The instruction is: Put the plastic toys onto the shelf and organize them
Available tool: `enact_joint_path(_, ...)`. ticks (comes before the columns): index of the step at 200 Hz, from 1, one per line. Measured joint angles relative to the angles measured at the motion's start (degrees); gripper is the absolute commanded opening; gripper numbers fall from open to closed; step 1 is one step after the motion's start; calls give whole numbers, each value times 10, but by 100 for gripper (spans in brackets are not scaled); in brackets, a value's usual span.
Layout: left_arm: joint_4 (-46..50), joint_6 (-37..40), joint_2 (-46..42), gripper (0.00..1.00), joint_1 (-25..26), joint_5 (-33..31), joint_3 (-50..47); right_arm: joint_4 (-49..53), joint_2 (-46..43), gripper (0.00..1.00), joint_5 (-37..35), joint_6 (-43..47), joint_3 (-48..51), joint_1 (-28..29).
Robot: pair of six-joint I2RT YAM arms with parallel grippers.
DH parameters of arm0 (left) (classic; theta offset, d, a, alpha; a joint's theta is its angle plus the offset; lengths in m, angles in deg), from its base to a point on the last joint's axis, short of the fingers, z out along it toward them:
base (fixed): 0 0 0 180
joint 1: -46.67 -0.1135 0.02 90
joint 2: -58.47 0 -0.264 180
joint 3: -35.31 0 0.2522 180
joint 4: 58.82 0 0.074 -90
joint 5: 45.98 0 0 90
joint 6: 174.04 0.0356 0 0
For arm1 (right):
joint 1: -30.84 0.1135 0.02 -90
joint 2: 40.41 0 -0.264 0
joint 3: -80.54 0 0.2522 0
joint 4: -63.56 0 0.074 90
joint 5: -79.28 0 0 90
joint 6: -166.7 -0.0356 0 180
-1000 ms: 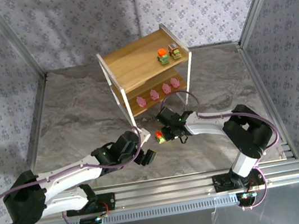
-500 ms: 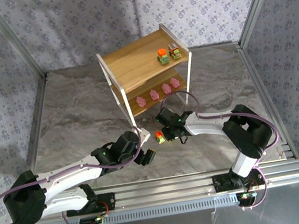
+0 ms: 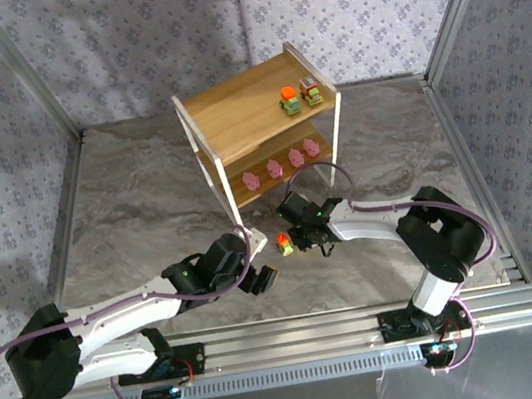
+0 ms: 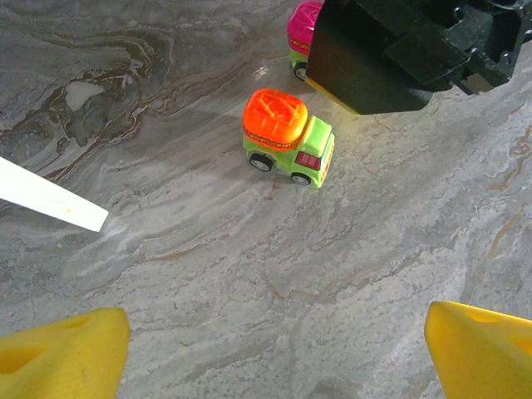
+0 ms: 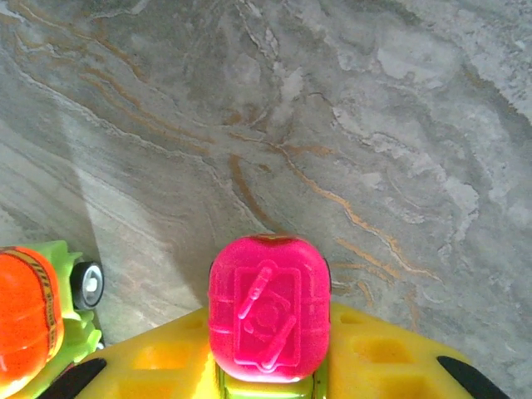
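Note:
Between the yellow fingers point(image 5: 391, 357) of my right gripper point(image 5: 268, 353) sits a yellow-green truck with a magenta top point(image 5: 268, 316), and the gripper is closing on it, low over the table. An orange-topped truck point(image 4: 287, 137) stands on the table just beside it, also visible as the orange-topped truck point(image 3: 282, 244). My left gripper point(image 4: 274, 357) hangs open and empty a short way in front of that truck. On the shelf point(image 3: 232, 114), two trucks point(image 3: 288, 102) point(image 3: 310, 92) stand on the top tier. Several pink figures point(image 3: 281, 164) line the lower tier.
A white shelf leg point(image 4: 50, 199) crosses the table to the left of the orange-topped truck. The right gripper's black body point(image 4: 399, 50) hides most of the magenta truck from the left wrist. Aluminium posts and patterned walls enclose the marbled table point(image 3: 146, 208).
Almost nothing. In the top view the magenta top is still hidden under the right gripper, and both arms have barely shifted.

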Motion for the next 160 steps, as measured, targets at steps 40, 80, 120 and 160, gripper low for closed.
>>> enact_joint_path(40, 0, 0, -2, 92, 0, -2, 0, 18, -8, 26, -5, 0, -2, 2)
enact_joint_path(80, 0, 0, -16, 92, 0, -6, 0, 38, -26, 25, -11, 0, -10, 10)
enact_joint_path(120, 0, 0, -29, 92, 0, -14, 0, 63, -59, 24, -23, 0, -30, 20)
enact_joint_path(160, 0, 0, -47, 92, 0, -18, 0, 92, -88, 24, -33, 0, -52, 33)
